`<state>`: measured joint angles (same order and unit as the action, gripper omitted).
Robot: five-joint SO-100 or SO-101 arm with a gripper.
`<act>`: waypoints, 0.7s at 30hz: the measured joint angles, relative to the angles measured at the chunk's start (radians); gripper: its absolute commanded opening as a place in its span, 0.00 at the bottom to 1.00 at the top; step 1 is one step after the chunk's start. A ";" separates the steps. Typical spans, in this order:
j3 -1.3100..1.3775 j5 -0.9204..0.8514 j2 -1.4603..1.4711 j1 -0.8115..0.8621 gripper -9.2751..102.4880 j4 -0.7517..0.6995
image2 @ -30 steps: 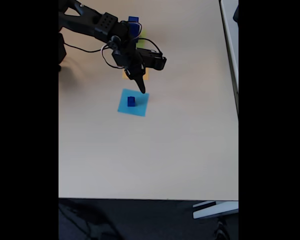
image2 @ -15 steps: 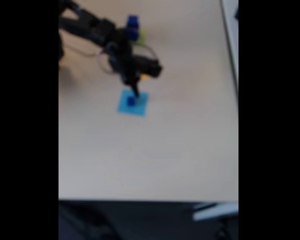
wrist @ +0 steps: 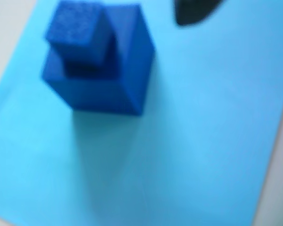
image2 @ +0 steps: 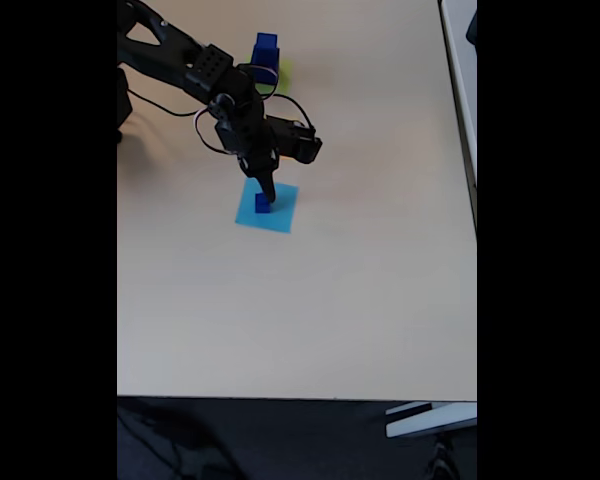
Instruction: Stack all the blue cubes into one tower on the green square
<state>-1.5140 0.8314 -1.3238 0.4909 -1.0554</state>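
A pale beige table (image2: 310,300) is seen from above in the fixed view, with a black robot arm (image2: 195,70) reaching in from the upper left. The gripper (image2: 268,197) is lowered onto a flat light-blue square (image2: 280,215) near the table's middle, its tip touching or just beside a small blue cube (image2: 261,205) that sits on that square. In the wrist view, this is shown close up as two stacked blue cubes: a larger cube (wrist: 113,80) resting on the light-blue square (wrist: 203,141), with a smaller cube (wrist: 78,30) on its top, set toward one corner. One dark fingertip (wrist: 193,12) is seen near the top edge, apart from the cubes. Whether the jaws are open or closed cannot be told. Further back, a taller blue cube stack (image2: 266,48) stands on the green square (image2: 283,70), behind the arm.
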 measured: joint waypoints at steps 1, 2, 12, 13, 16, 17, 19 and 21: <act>0.000 0.000 0.006 0.003 0.26 0.000; 0.000 0.000 0.011 0.006 0.26 0.000; -0.002 0.011 0.018 0.017 0.24 0.000; -0.002 0.012 0.020 0.018 0.24 0.000; -0.008 0.012 0.020 0.020 0.24 0.000; -0.008 0.012 0.021 0.020 0.24 0.000; -0.008 0.014 0.021 0.020 0.24 0.000; -0.014 0.018 0.021 0.020 0.24 0.000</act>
<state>-1.5278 0.8498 -1.3023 0.5108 -1.0554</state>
